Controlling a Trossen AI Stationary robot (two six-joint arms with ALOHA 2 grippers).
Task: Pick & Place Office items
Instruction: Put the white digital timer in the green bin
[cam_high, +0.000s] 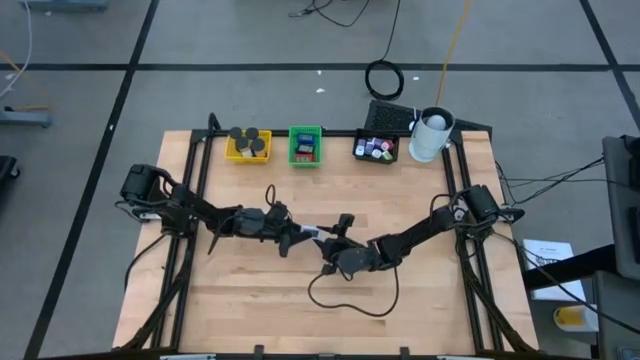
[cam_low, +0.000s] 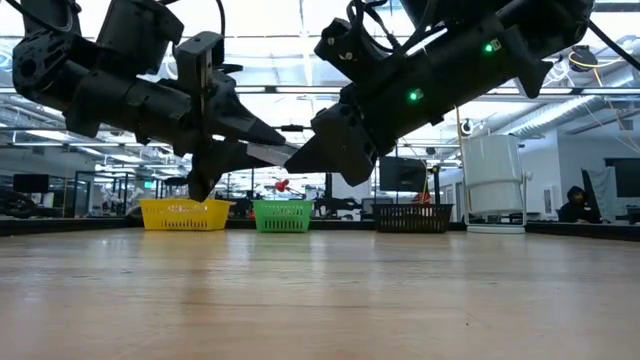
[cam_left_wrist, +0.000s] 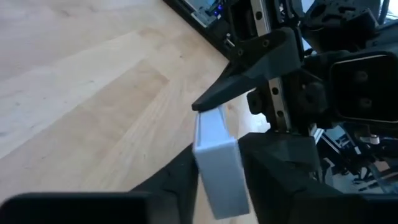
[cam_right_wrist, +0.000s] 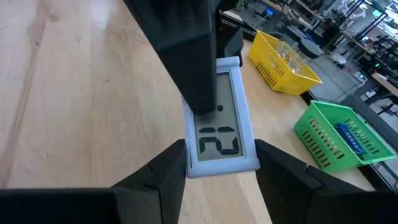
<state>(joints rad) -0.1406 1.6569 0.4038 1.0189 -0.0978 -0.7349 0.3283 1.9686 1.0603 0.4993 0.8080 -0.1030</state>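
Note:
A small pale-framed display unit (cam_right_wrist: 221, 134) showing dark digits hangs in the air over the middle of the table (cam_high: 250, 300); in the low view it is the pale strip (cam_low: 268, 153) between the two arms. My left gripper (cam_left_wrist: 217, 186) reaches in from the table's left and is closing on one end. My right gripper (cam_right_wrist: 221, 180) comes in from the right and is shut on the other end. The two grippers face each other, almost tip to tip (cam_high: 315, 236). My left gripper has the unit's end (cam_left_wrist: 214, 140) between its two fingers, one finger (cam_right_wrist: 186, 56) lying flat on the display face and the other hidden behind. The fingers come nearly level from the table's left, along the unit. The unit is clear of the table. My right gripper pinches the frame's two long side edges (cam_right_wrist: 189, 163) between its two fingers, at the end nearest its wrist. The fingers (cam_right_wrist: 280, 174) come nearly level from the table's right, along the unit. The unit lies about level, face toward this wrist's camera.
Along the far edge stand a yellow tray (cam_high: 247, 146) with dark rolls, a green tray (cam_high: 305, 146), a black tray (cam_high: 376, 148) with small coloured bits and a white cup (cam_high: 431, 135). A black cable (cam_high: 345, 298) loops from the right arm in the air above the table.

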